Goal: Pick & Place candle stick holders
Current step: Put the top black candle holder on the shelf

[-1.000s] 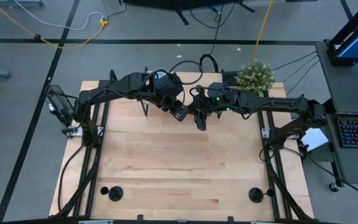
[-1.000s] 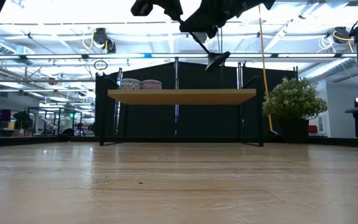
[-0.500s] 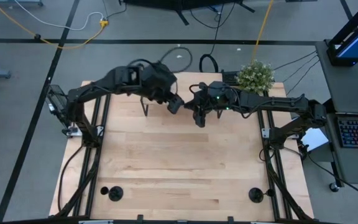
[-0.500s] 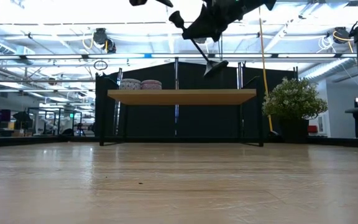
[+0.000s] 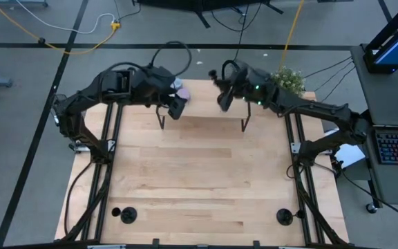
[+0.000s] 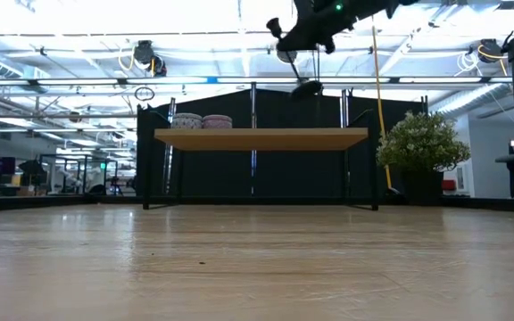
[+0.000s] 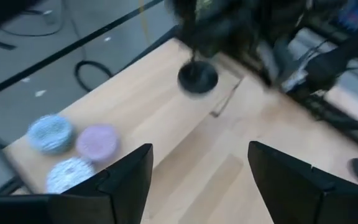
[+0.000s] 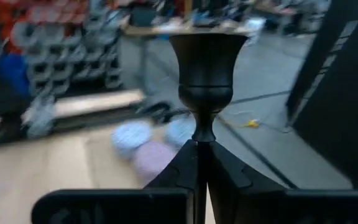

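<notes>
One black candle stick holder (image 8: pixel 206 68) is in my right gripper (image 8: pixel 199 149), which is shut on it high above the raised wooden shelf (image 5: pixel 202 100) at the table's far edge. Its round end (image 6: pixel 307 88) hangs below that gripper (image 6: pixel 309 46); the left wrist view shows the same end (image 7: pixel 197 77). My left gripper (image 7: pixel 197 186) is open with nothing between its fingers, left of the holder over the shelf's left part (image 5: pixel 176 107). Two more holders (image 5: pixel 126 215) (image 5: pixel 284 216) stand on their disc bases near the table's near edge. My right gripper pinches the holder's thin stem (image 8: pixel 199 144) between its two shut fingers. The stem runs across the fingers, and the cup-shaped end (image 8: pixel 206 59) sticks up above them. The holder is lifted clear of shelf and table.
Three round patterned bowls, blue (image 7: pixel 50 132), purple (image 7: pixel 97 142) and white (image 7: pixel 70 174), sit on the shelf's left end. A potted plant (image 5: pixel 283 84) stands at the far right corner. Bare wooden tabletop (image 5: pixel 199 180) lies between the shelf and the two standing holders.
My left gripper has drawn away from the right gripper and the holder, toward the table's left and far edges. My right gripper has carried the holder toward the far edge, over the shelf, and the holder has turned from slanting to nearly upright.
</notes>
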### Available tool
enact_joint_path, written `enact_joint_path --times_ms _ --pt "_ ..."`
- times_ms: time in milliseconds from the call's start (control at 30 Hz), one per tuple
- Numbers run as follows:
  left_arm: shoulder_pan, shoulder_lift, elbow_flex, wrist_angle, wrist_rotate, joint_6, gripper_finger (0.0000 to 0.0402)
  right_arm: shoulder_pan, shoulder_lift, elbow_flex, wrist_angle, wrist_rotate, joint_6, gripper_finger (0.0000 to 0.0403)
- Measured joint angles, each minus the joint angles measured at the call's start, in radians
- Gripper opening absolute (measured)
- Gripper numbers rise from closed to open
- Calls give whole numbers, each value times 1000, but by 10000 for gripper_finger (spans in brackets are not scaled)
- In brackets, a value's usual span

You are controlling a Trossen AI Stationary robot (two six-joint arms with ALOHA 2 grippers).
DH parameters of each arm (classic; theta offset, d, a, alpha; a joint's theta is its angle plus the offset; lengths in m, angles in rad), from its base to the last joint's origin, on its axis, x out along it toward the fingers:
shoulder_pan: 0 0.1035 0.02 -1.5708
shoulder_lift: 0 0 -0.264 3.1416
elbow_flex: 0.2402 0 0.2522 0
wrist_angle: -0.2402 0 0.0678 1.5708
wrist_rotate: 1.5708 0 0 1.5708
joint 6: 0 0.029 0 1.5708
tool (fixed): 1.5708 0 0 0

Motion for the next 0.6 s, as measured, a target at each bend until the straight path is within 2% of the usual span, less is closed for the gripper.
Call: enact_joint_path --times_ms 100,233,367,600 --pt "-14 1 0 -64 -56 -25 257 -59 -30 -43 29 -3 47 8" --pt "-35 1 -8 -98 -128 -59 253 -117 -86 -156 127 -81 131 8" --pt "-46 2 -44 -98 -184 -71 253 -139 -158 -281 279 -61 134 8" --pt "-43 1 -167 -11 -178 -91 253 -203 -185 -422 521 -22 120 8"
